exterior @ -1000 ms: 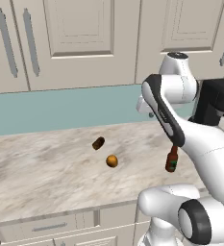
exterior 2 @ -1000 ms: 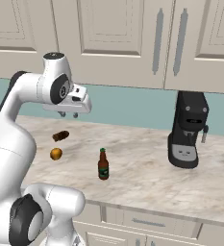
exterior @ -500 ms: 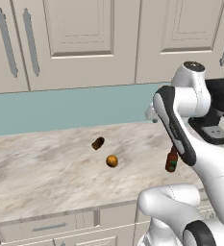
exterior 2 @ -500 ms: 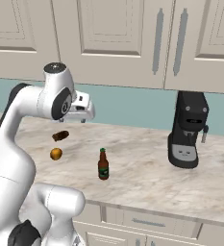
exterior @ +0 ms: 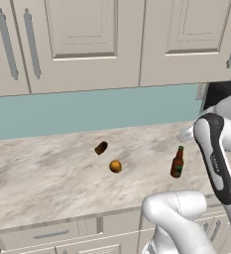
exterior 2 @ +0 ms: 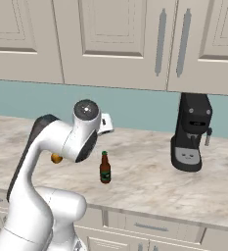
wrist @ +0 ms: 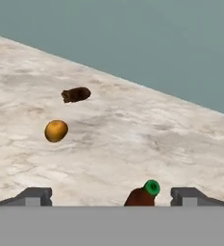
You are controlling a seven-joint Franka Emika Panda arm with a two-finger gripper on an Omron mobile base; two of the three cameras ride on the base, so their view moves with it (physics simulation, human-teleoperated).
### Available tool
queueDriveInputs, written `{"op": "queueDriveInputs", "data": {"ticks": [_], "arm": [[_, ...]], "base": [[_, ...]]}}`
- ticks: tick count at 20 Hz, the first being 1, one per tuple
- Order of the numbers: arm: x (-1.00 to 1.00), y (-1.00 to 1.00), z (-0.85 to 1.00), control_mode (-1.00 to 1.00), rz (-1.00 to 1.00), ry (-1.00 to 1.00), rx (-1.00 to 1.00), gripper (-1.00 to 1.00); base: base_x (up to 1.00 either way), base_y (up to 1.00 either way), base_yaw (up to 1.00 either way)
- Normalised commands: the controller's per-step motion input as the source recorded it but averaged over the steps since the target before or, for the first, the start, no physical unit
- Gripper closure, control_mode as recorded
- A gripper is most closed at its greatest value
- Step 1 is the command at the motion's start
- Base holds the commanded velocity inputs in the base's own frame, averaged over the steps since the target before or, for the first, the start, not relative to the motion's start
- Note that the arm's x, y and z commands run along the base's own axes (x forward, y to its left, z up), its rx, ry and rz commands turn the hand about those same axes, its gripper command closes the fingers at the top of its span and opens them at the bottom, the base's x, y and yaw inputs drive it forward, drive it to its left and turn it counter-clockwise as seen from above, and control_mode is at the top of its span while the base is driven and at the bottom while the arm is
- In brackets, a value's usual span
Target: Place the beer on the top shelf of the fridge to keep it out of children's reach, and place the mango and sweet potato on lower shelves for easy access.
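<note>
Hand view cuts off the beer (wrist: 143, 194) between the spread gripper (wrist: 111, 197) fingertips, label hidden

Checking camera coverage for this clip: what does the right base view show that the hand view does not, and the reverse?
Right base view alone: the black coffee machine on the counter, the beige upper cabinets and the whole upright beer.

Hand view alone: the sweet potato lying beyond the whole mango, and the open gripper straddling the beer's top, whose cap looks green here.

Shared: the beer, the marble counter, the teal wall, and the mango, partly hidden behind the arm in the right base view.
</note>
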Motion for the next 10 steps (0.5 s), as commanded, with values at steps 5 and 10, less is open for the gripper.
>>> {"op": "queueDriveInputs", "data": {"ticks": [5, 10], "arm": [[-0.19, -0.59, -0.25, -1.00, 0.34, -0.23, 0.01, -1.00], [-0.03, -0.32, -0.29, -1.00, 0.22, -0.13, 0.01, -1.00]], "base": [[0.00, 0.00, 0.00], [0.00, 0.00, 0.00]]}}
